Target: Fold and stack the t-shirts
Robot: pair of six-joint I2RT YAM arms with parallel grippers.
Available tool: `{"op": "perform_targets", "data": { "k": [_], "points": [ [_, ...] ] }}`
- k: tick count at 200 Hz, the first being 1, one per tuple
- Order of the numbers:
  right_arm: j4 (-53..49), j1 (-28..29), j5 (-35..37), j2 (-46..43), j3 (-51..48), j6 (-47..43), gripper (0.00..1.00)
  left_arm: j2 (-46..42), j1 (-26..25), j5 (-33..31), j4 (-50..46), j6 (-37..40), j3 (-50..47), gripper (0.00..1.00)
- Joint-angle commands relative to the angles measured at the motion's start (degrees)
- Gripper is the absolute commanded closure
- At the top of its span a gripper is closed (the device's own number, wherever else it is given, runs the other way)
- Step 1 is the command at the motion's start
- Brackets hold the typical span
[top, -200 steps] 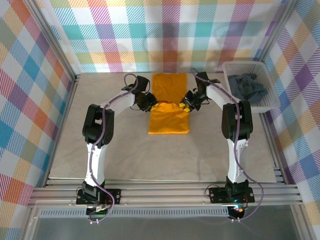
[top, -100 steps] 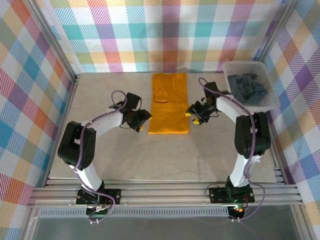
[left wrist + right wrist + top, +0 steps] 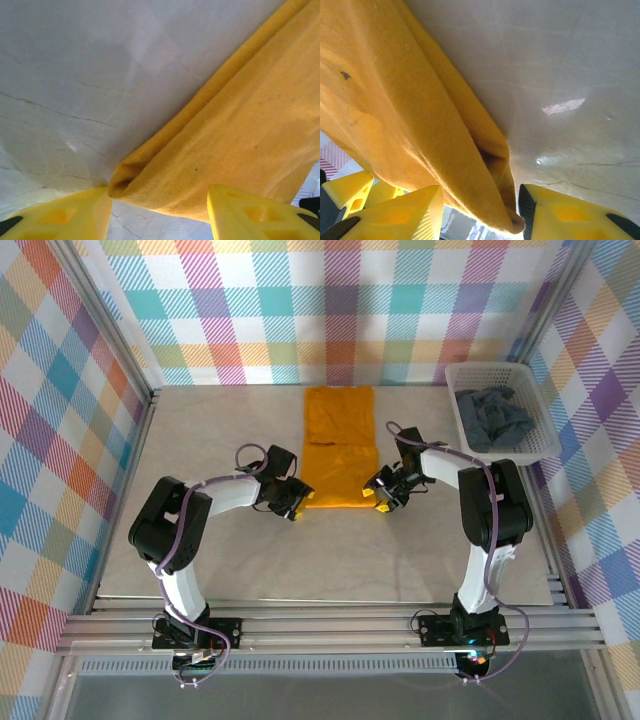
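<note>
- Top external view: the mustard-orange t-shirt (image 3: 338, 445) lies flat on the table (image 3: 250, 550) as a long narrow strip. It runs from the far edge towards the arms, and a crosswise seam line shows about halfway along it.
- Top external view: the left gripper (image 3: 299, 503) sits at the strip's near left corner and the right gripper (image 3: 377, 496) at its near right corner. Both are low on the table and point inwards at the cloth.
- Top external view: the slate-grey t-shirt (image 3: 492, 415) lies crumpled inside the white basket (image 3: 497, 367) at the far right corner, well apart from the orange strip.
- Left wrist view: the left gripper (image 3: 159, 212) has its yellow fingers (image 3: 65, 215) spread wide. The rounded folded corner of the mustard-orange t-shirt (image 3: 240, 135) sits between and just ahead of them, close to the left-hand finger. The jaws are parted and pinch nothing. Bare table (image 3: 75, 65) with hairline marks takes up the upper left.
- Right wrist view: the right gripper (image 3: 480, 217) is likewise spread, fingers (image 3: 565, 215) well apart. A doubled fold of the mustard-orange t-shirt (image 3: 395, 100) runs down into the gap, its tip just beside the right-hand finger. The cloth is not clamped. Glossy table (image 3: 560, 60) shows to the right.
</note>
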Motion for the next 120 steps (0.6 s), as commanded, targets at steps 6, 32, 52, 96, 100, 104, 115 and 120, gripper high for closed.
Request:
{"op": "perform_targets", "data": {
  "k": [6,32,52,96,100,104,115,120],
  "points": [
    [1.55,0.51,-0.9,1.46,-0.24,1.64,0.67,3.79,-0.95,-0.46,5.75,-0.24,1.8,0.66],
    [1.65,0.51,0.16,1.98,1.82,0.74,0.9,3.05,-0.9,-1.13,4.95,0.54,2.03,0.84],
    [-0.7,0.6,2.27,0.13,3.32,-1.2,1.0,1.34,-0.89,-0.77,3.79,1.06,1.27,0.98],
    [-5.7,1.92,0.96,-5.37,-0.92,-5.93,1.0,-5.87,-1.76,2.48,-0.32,2.45,-5.37,1.0],
    [-5.72,2.23,0.55,-6.07,-1.94,-6.07,1.0,-6.81,-2.02,2.87,-0.72,2.8,-6.15,1.0],
    [-5.67,2.53,0.14,-6.75,-2.99,-6.33,1.0,-7.69,-2.36,3.29,-0.85,3.23,-7.01,1.0],
    [-5.89,3.76,-0.86,-8.72,-6.0,-6.64,1.0,-9.91,-3.49,4.67,-1.23,3.99,-9.35,1.0],
    [-6.12,4.27,-1.23,-9.74,-7.25,-6.73,1.0,-11.01,-4.07,5.44,-1.3,4.31,-10.36,1.0]
  ]
}}
